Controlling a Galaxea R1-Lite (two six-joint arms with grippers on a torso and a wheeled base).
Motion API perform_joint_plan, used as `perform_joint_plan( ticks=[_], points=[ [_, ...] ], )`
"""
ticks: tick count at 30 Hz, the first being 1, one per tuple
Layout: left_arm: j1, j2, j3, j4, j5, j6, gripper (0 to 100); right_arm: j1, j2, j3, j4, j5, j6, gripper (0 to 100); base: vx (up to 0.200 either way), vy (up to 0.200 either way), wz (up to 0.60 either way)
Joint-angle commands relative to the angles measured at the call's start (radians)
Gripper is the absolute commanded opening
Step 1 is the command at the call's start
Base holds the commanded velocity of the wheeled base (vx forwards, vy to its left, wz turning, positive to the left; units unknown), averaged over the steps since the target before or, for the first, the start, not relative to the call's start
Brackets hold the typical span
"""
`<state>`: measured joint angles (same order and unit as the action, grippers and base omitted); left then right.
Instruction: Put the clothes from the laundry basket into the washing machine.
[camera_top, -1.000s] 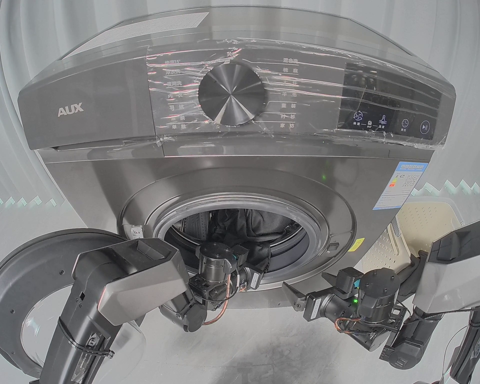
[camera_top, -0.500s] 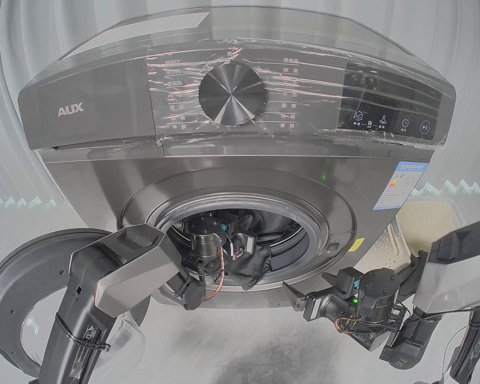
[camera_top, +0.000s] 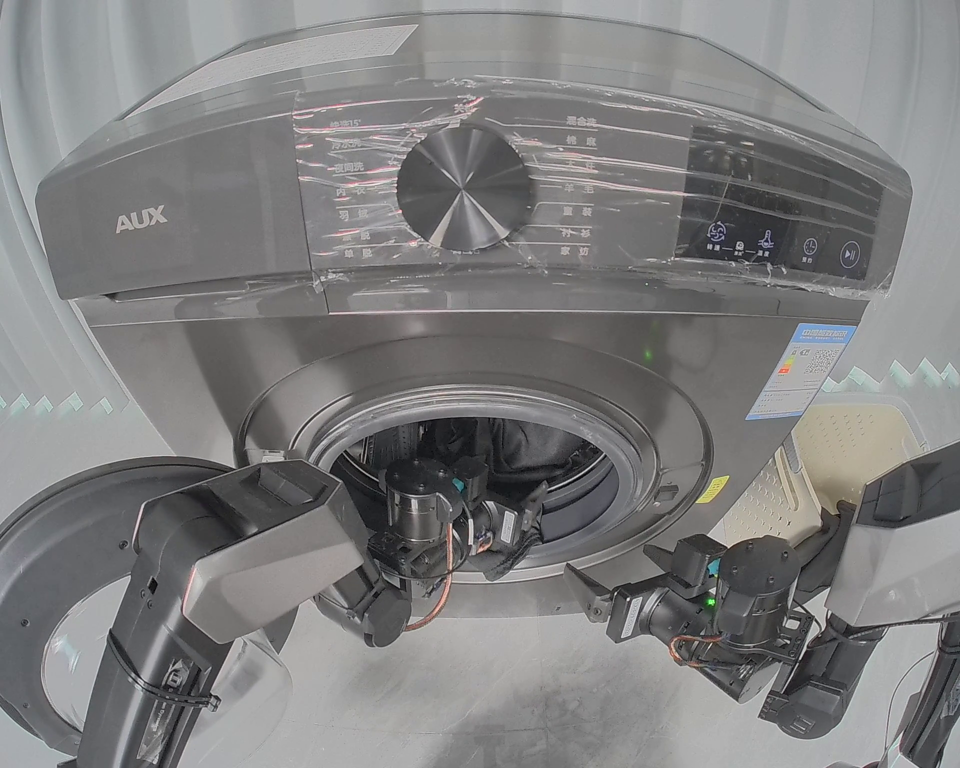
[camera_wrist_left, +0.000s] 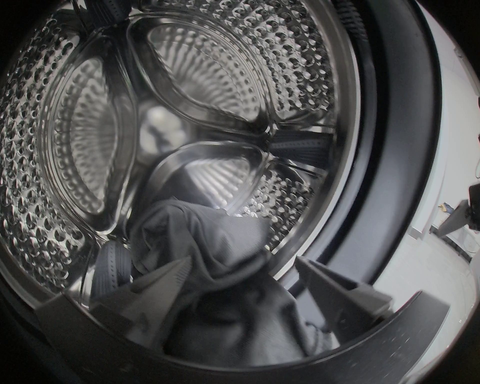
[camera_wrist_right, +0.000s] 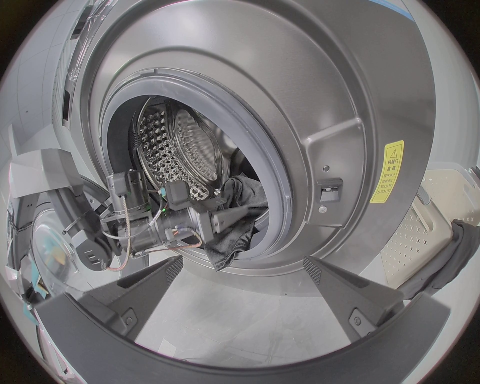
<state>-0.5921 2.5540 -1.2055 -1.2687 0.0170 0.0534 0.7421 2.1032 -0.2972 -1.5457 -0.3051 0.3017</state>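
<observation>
- Your left gripper (camera_wrist_left: 244, 264) sits at the mouth of the drum. Its fingers are spread wide and clamp nothing.
- The dark grey crumpled garment (camera_wrist_left: 220, 300) lies between and under those fingers, bunched on the drum floor. You cannot tell whether the pads touch it.
- One fold of it hangs out over the lower lip of the grey rubber door seal (camera_wrist_right: 282, 190).
- The perforated steel drum (camera_wrist_left: 200, 65) opens behind the cloth.
- Your right gripper (camera_wrist_right: 241, 261) hangs low in front of the machine, below the opening and towards its right. The fingers are apart with nothing between them.
- The grey front-loading washing machine (camera_top: 200, 330) has its round glass door (camera_top: 60, 560) swung open to your left.
- The cream perforated plastic laundry basket (camera_top: 850, 450) stands just beside the machine on the right, with another dark cloth (camera_wrist_right: 462, 245) draped over its rim.
</observation>
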Motion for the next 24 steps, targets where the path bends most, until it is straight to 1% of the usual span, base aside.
perform_joint_plan(
  ticks=[1,8,24],
  points=[
    [-0.035,-0.037,0.067,0.009,-0.022,-0.004,100,0.0,-0.002,0.0,-0.001,0.0,-0.001,100,0.0,0.0,0.0],
    [-0.041,0.0,0.08,0.011,-0.022,-0.003,100,0.0,-0.002,0.0,-0.001,0.0,-0.001,100,0.0,0.0,0.0],
    [-0.026,0.072,0.015,0.003,-0.017,0.006,100,0.0,0.0,0.0,-0.001,0.0,0.0,100,0.0,0.0,0.0]
  ],
)
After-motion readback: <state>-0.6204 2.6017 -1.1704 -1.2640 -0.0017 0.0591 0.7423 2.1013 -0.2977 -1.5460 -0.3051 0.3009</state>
